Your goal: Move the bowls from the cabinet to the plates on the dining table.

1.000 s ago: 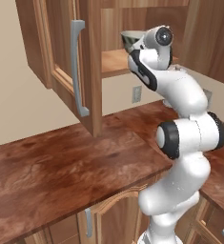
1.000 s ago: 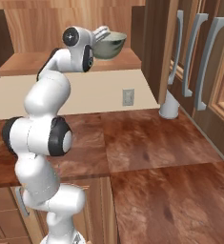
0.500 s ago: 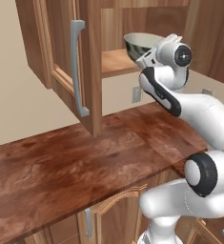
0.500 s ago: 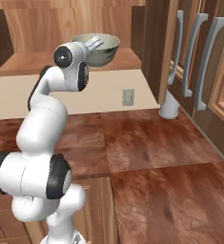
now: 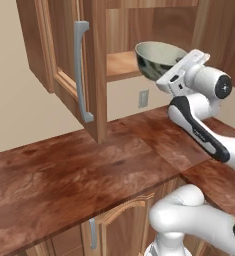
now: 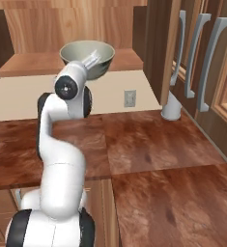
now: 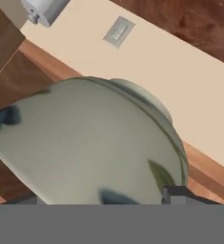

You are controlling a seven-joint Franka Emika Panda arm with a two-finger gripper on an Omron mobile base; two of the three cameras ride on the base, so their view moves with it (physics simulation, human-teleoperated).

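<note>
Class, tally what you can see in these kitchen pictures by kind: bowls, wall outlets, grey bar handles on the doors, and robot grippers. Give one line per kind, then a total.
Grey-green bowl: 1
Wall outlet: 1
Grey bar handles: 3 on the tall doors at the right, plus 1 on the open cabinet door and 1 on the lower cabinet door, so 5
Gripper: 1
Total: 8

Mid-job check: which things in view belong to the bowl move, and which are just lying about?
Job:
- grey-green bowl, held up in the gripper
- open cabinet, its shelf

Lying about:
- wall outlet
- white cylinder by the wall
- wooden counter
</note>
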